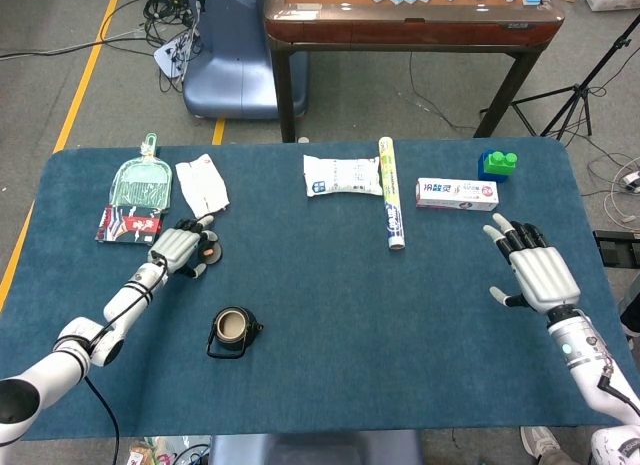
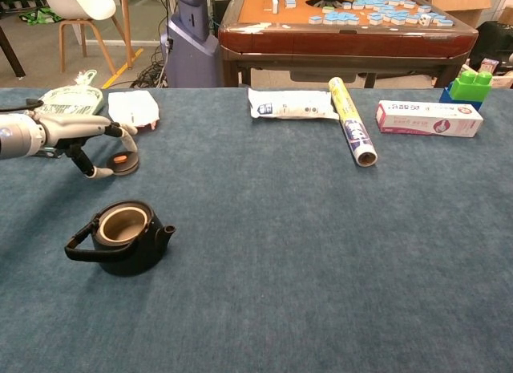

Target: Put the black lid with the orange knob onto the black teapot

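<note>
The black lid with its orange knob lies low on the blue table, left of centre. My left hand arches over it, fingers curled past its far side and thumb at its near side, pinching it. The black teapot stands open-topped nearer the front edge, handle to the left, spout to the right, apart from the hand; the head view also shows the teapot. My right hand hovers at the table's right side, fingers spread, holding nothing. The chest view does not show it.
Behind the left hand lie a green dustpan pack, a red packet and a white pouch. Further right along the back are a white wipes pack, a foil roll, a toothpaste box and green-blue blocks.
</note>
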Tool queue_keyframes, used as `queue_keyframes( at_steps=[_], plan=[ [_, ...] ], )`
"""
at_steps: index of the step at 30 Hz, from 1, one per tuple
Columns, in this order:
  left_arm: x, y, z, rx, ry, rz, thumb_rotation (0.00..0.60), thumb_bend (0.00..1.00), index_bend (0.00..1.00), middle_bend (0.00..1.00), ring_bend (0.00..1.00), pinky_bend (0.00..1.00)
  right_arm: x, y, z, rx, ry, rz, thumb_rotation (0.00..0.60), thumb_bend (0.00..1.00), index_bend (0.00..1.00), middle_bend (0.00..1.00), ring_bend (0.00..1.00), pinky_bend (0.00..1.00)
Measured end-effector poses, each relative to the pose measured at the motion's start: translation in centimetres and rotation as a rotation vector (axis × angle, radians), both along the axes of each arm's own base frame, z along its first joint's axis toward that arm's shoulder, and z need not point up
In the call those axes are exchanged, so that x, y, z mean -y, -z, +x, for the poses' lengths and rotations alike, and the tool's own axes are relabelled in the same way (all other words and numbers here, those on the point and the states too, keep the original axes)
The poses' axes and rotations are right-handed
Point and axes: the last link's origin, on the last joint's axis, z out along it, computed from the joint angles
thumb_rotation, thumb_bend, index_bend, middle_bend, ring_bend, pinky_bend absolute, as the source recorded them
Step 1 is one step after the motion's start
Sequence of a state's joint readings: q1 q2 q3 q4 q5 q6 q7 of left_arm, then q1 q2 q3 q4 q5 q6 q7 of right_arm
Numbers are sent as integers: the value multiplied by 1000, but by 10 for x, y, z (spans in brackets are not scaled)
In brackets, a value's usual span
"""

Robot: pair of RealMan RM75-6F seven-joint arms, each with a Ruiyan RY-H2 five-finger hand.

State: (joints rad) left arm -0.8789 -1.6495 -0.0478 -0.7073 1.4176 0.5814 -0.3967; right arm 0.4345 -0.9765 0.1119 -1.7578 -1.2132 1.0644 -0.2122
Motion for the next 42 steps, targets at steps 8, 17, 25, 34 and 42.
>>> queue_keyframes(
  at_steps=[8,17,25,34,42],
  plan=[
    [3,-3,-1,11,2,-2,600,362,418,0,0,0,1,2,-1,-2,1,4,600,254,8,0,0,0],
    [8,-12,2,26,8,-7,600,362,420,0,0,0,4,4,-3,6,0,12,600,254,8,0,0,0],
    [12,-18,5,38,10,3,600,362,420,0,0,0,4,4,-6,9,-2,14,600,254,8,0,0,0],
    [18,-26,6,54,7,9,600,362,420,0,0,0,5,6,-6,11,-7,20,600,254,9,0,0,0],
    [27,-38,9,63,8,10,600,362,420,0,0,0,10,8,-6,11,-13,34,600,253,8,0,0,0]
  ],
)
